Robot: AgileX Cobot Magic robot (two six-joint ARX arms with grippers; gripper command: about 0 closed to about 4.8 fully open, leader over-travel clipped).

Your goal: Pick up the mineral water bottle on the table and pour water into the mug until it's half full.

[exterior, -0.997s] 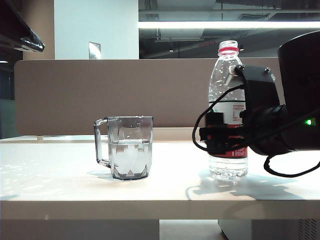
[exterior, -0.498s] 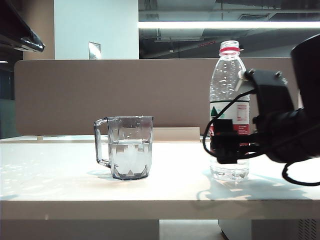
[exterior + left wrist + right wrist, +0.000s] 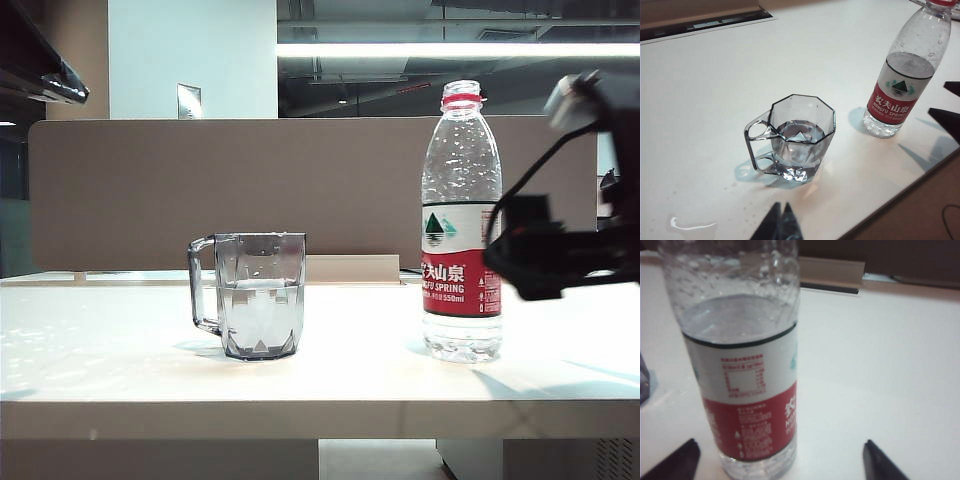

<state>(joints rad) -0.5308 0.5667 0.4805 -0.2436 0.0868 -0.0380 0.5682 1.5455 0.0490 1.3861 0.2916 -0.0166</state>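
clear mineral water bottle (image 3: 461, 225) freed, right end effector (image 3: 780, 460) withdrawn, open

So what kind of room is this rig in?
Probably an open-plan office: the table backs onto a beige desk divider, under an exposed ceiling with a strip light. Both grippers are clear of the bottle.
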